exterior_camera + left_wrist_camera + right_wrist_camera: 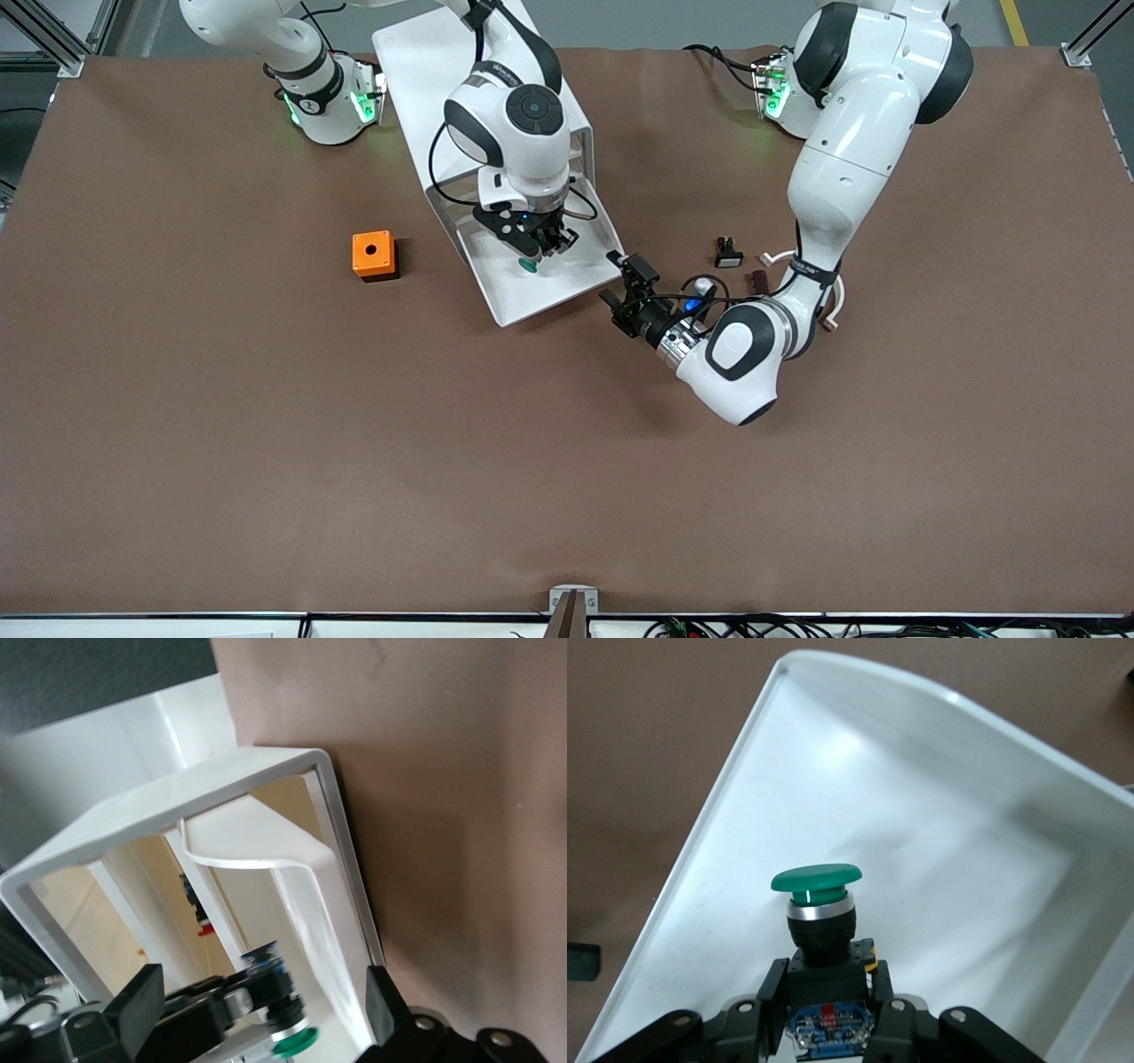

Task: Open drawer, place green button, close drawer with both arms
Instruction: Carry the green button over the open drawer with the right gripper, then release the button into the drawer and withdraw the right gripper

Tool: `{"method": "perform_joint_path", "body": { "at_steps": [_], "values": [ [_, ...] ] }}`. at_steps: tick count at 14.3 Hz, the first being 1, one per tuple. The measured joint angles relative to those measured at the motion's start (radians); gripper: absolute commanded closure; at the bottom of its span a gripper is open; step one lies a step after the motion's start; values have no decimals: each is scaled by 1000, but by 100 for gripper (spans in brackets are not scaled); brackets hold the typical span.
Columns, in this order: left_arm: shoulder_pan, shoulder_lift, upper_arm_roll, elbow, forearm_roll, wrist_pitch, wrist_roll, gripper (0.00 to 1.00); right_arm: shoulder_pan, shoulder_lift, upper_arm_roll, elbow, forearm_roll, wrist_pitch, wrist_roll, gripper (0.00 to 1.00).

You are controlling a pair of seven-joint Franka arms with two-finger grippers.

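The drawer (pixel 532 297) is pulled out of the white cabinet (pixel 461 89) toward the front camera, and it shows as a white tray in the right wrist view (pixel 921 797). My right gripper (pixel 536 246) is over the tray, shut on the button (pixel 528 264). In the right wrist view the gripper (pixel 826 983) clamps the black-and-blue body, with the green cap (pixel 817 879) pointing down at the tray floor. My left gripper (pixel 615 279) is open and empty, beside the drawer's corner toward the left arm's end. The left wrist view shows the left gripper (pixel 261 988), the drawer (pixel 306 912) and the held button (pixel 292 1041).
An orange cube with a hole (pixel 373 255) sits on the brown table toward the right arm's end. A black switch with a white face (pixel 728 254) and a small brown piece (pixel 760 282) lie near the left arm's forearm.
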State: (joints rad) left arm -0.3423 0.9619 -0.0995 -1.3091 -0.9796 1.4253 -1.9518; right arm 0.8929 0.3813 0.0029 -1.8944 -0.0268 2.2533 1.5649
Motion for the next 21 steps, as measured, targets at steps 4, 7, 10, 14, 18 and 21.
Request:
{"method": "perform_joint_path", "body": {
  "at_steps": [4, 7, 10, 14, 18, 21],
  "values": [
    [17, -22, 6, 17, 72, 1, 227, 0, 20, 23, 0, -1, 0, 20, 1, 100],
    [25, -28, 48, 70, 104, 2, 454, 0, 38, 22, 1, 1, 22, 20, 2, 31],
    [25, -38, 92, 118, 135, 3, 680, 0, 51, 22, 1, 9, 38, 21, 11, 0],
    [25, -70, 122, 132, 245, 85, 932, 0, 40, 20, -12, 62, 41, 1, 3, 0],
    [-10, -108, 121, 134, 405, 306, 1063, 0, -35, 12, -23, 180, 41, -157, -261, 0],
    [-79, -121, 120, 134, 541, 444, 1068, 0, -121, -2, -28, 240, 41, -269, -466, 0]
  ]
}}
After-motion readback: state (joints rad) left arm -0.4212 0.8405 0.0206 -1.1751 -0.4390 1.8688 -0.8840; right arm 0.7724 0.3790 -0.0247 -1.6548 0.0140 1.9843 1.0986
